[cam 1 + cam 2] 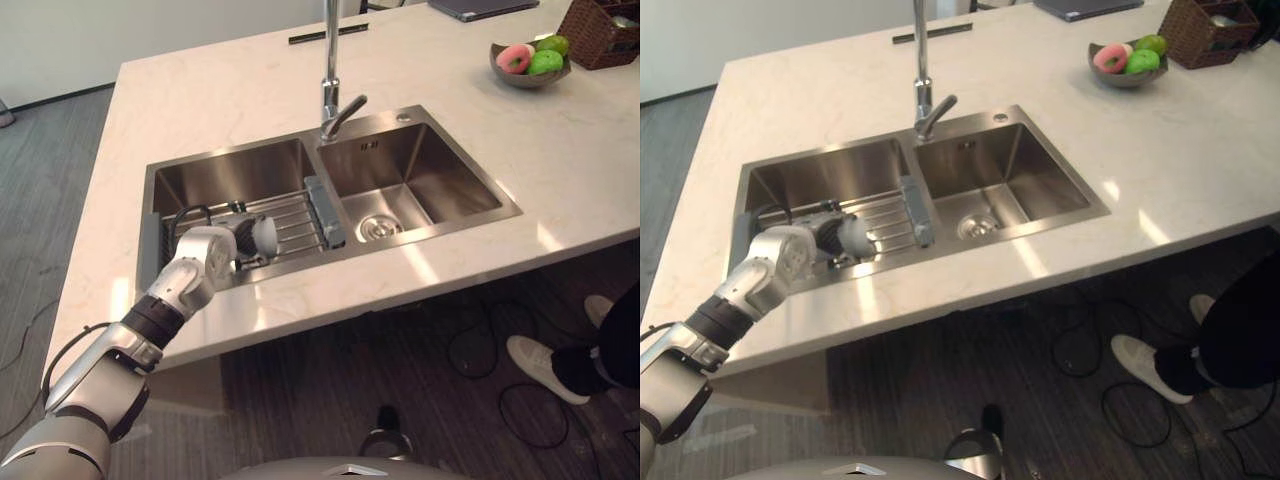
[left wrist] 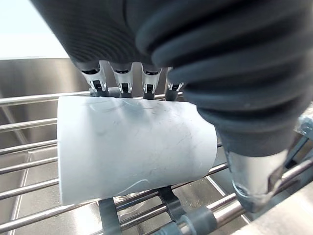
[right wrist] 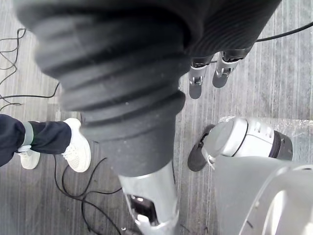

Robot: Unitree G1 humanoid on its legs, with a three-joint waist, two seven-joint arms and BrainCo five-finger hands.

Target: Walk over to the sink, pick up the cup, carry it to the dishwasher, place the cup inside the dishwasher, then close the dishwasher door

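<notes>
The cup point(image 2: 132, 147), pale grey, lies on its side on the wire rack point(image 1: 295, 215) across the left basin of the steel sink point(image 1: 470, 170). In the eye views its round end point(image 1: 265, 236) shows just past my left hand point(image 1: 205, 262). My left hand's fingers point(image 2: 122, 81) reach over the cup's far side, and the thumb point(image 2: 254, 181) stands at its near side, but the hand is not yet closed round it. The cup still rests on the rack bars. My right hand point(image 3: 195, 78) hangs low over the floor, fingers relaxed and holding nothing.
A tall faucet point(image 1: 330, 90) stands between the two basins. A bowl of fruit point(image 1: 527, 60) and a woven basket point(image 1: 600, 30) sit on the far right of the counter point(image 1: 220, 110). A person's shoe point(image 1: 545, 365) and cables lie on the floor at the right.
</notes>
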